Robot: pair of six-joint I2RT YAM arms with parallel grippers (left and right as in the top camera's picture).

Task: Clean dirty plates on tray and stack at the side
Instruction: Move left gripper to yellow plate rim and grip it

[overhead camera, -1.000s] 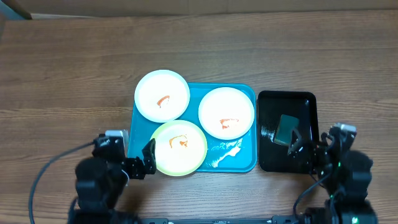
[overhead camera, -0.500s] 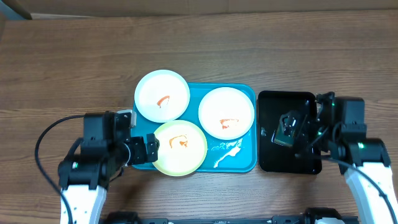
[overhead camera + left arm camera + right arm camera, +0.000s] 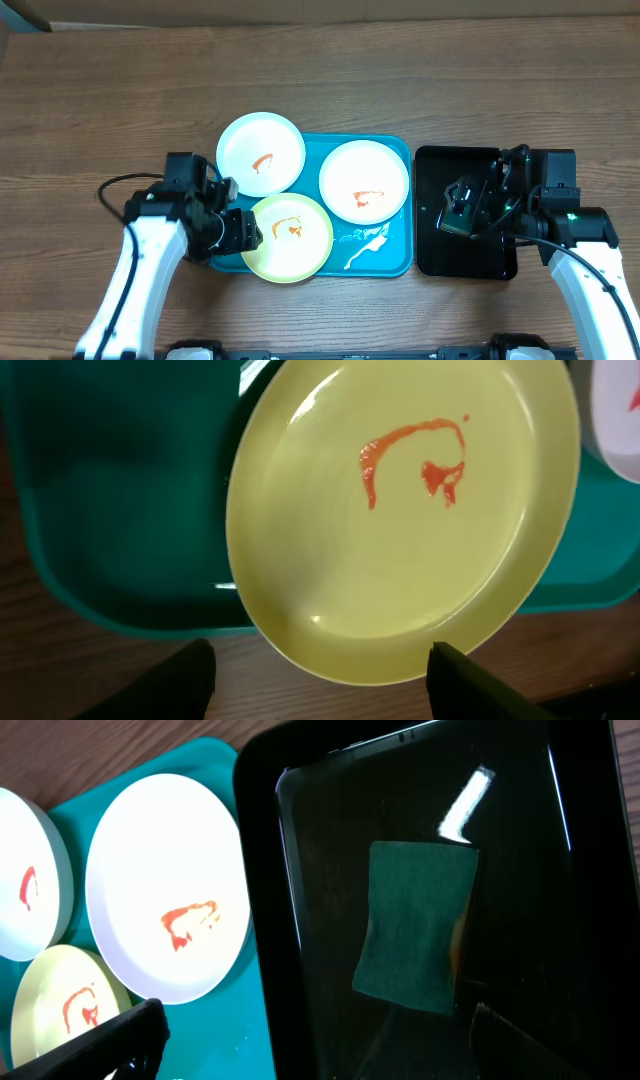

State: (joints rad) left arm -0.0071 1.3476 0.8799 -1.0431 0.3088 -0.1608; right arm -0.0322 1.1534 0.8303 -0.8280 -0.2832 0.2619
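The turquoise tray (image 3: 385,255) holds three sauce-smeared plates: a white plate (image 3: 260,153) at its back left, a white plate (image 3: 364,180) at its back right, and a pale yellow-green plate (image 3: 288,237) at the front. My left gripper (image 3: 243,232) is open at the yellow-green plate's left edge; in the left wrist view the plate (image 3: 400,510) lies just beyond the open fingers (image 3: 320,680). My right gripper (image 3: 468,200) is open above a green sponge (image 3: 415,925) in the black tray (image 3: 480,262).
The black tray stands right of the turquoise tray. Bare wooden table (image 3: 120,100) lies to the left and behind. A white glare (image 3: 362,245) marks the turquoise tray's front right.
Both arms have moved lower. My left gripper has reached the yellow-green plate's edge. My right gripper has moved over the sponge in the black tray.
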